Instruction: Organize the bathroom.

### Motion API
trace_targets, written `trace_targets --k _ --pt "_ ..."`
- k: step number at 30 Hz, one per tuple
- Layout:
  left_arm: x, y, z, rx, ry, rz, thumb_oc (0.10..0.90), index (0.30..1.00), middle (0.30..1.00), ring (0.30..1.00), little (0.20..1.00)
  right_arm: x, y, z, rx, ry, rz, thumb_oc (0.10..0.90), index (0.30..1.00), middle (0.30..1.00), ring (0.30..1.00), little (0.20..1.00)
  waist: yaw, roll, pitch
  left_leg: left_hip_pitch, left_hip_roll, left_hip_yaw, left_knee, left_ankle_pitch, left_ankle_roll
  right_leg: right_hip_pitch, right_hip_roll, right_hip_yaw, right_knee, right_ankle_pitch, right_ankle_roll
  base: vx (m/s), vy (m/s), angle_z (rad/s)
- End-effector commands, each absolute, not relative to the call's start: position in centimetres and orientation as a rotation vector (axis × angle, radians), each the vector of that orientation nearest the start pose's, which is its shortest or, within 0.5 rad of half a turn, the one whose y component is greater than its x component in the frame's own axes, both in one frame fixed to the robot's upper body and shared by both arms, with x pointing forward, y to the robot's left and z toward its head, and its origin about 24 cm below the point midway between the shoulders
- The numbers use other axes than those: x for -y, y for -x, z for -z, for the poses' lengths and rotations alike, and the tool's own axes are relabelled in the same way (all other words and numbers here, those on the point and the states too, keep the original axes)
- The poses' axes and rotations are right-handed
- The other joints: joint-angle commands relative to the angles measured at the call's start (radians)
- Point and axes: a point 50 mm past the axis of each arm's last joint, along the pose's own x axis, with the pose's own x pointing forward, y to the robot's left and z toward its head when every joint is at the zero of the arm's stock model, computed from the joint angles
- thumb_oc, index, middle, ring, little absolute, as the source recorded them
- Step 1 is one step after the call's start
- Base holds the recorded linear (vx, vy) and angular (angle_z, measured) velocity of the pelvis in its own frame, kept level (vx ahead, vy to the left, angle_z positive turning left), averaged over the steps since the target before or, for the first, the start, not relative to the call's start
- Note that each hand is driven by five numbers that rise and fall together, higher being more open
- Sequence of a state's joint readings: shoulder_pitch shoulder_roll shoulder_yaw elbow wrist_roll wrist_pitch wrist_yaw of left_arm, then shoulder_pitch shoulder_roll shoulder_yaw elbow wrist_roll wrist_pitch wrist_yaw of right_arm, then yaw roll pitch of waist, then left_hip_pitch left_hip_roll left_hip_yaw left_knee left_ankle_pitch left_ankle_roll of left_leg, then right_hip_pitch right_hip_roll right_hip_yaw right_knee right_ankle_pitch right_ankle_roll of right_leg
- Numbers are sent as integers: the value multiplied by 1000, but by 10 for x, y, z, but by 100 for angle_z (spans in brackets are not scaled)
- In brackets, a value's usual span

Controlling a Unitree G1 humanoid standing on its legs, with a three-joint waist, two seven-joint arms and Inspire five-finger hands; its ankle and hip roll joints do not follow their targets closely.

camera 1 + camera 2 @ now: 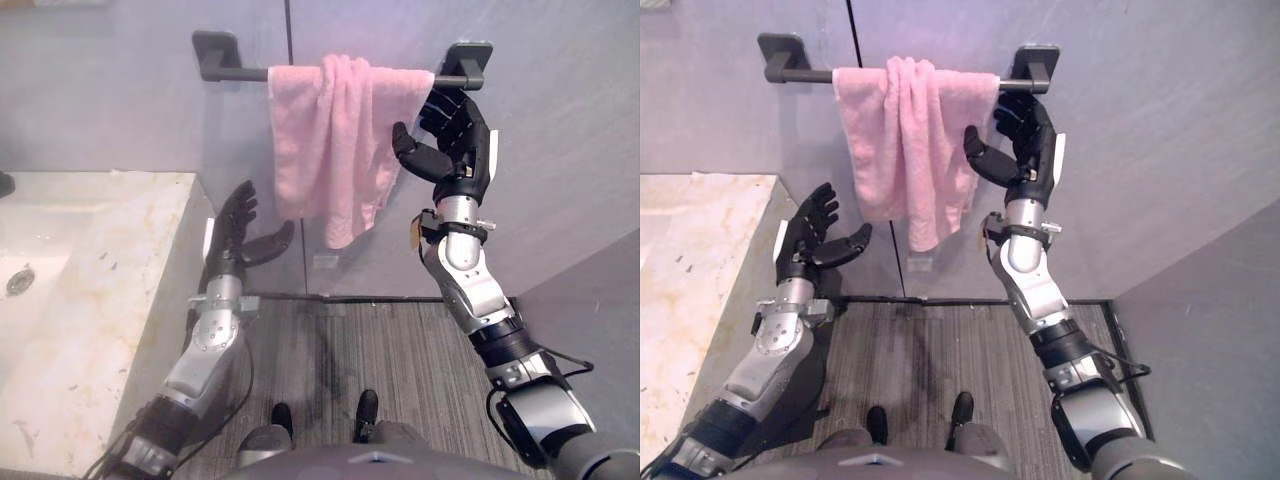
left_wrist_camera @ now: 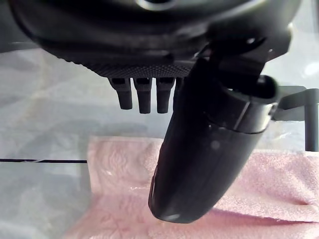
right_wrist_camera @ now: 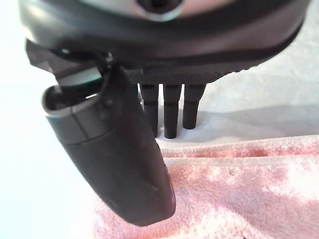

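Two hands, left eye view: the left hand (image 1: 232, 232) is raised at about 8 o'clock from the pink towel (image 1: 330, 140), its fingers straight and spread, thumb out toward the cloth, apart from it. The right hand (image 1: 452, 140) is up at 3 o'clock of the towel, just under the bar's right bracket, fingers relaxed and loosely bent, holding nothing.
Towel, left eye view: draped over the dark towel bar (image 1: 240, 72) on the grey wall (image 1: 120, 90), bunched in folds, its longest fold hanging lowest near the middle.
Tabletop, left eye view: a pale marbled tabletop (image 1: 90, 300) at 9 o'clock, with a sink drain (image 1: 18, 280) near its far left edge.
Floor, left eye view: dark striped floor (image 1: 380, 350) at 6 o'clock.
Right eye view: same layout; left hand (image 1: 810, 235) below and left of the towel (image 1: 905, 140), right hand (image 1: 1025, 140) just beside the towel's right edge, whether it touches I cannot tell.
Left wrist view: straight fingers (image 2: 142, 94) and the thumb (image 2: 209, 149) in front of the towel (image 2: 284, 184), nothing grasped; a bar bracket (image 2: 299, 99) at 3 o'clock.
Right wrist view: fingers (image 3: 172, 112) extended toward the towel's (image 3: 259, 194) top edge, thumb (image 3: 114, 159) lying over the cloth, not gripping.
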State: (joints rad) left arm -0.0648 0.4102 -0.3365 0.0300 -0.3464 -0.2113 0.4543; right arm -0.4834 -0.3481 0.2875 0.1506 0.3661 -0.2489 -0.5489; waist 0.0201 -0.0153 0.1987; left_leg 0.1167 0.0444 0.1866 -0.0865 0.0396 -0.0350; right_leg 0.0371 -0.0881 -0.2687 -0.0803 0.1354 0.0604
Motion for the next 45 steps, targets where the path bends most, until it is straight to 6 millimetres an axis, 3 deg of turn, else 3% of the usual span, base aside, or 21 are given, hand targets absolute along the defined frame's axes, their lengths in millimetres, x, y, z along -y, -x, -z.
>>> trace_targets --k 1,14,19,21,28,43,45 --pt "-167 -255 -96 364 -2 -85 800 900 900 900 900 139 -321 -206 696 -106 78 400 300 300 300 300 17 11 -111 0 -34 15 9 -67 23 72 14 -20 34 -159 49 0 0 0" --pt "-172 -254 -96 377 -9 -118 800 900 900 900 900 144 -319 -199 678 -83 62 400 300 300 300 300 18 6 -115 -1 -35 10 2 -63 20 76 14 -33 21 -152 49 2 -1 1" --pt "-176 -257 -108 442 -8 -149 800 900 900 900 900 144 -316 -193 662 -66 45 400 300 300 300 300 11 6 -113 1 -35 13 1 -60 19 76 12 -33 19 -150 51 0 0 0" --pt "-176 -264 -125 514 -20 -165 800 900 900 900 900 143 -312 -181 631 -66 29 400 300 300 300 300 0 7 -115 4 -36 18 -1 -60 21 77 10 -34 17 -149 54 0 0 0" --pt "-171 -280 -148 589 -51 -141 800 900 900 900 900 137 -308 -167 581 -51 -33 400 300 300 300 300 -31 13 -126 13 -37 29 -1 -62 23 75 7 -25 18 -149 64 26 23 0" --pt "-172 -297 -170 600 -104 -52 800 900 900 900 900 122 -298 -143 510 -3 -168 400 300 300 300 300 -79 36 -144 32 -49 59 -1 -71 34 69 7 6 29 -156 75 33 30 -4" --pt "-174 -297 -174 611 -112 -53 679 719 719 719 719 121 -297 -141 503 0 -173 400 300 300 300 300 -81 37 -145 34 -49 60 -1 -72 34 68 8 8 30 -157 75 32 10 -11"
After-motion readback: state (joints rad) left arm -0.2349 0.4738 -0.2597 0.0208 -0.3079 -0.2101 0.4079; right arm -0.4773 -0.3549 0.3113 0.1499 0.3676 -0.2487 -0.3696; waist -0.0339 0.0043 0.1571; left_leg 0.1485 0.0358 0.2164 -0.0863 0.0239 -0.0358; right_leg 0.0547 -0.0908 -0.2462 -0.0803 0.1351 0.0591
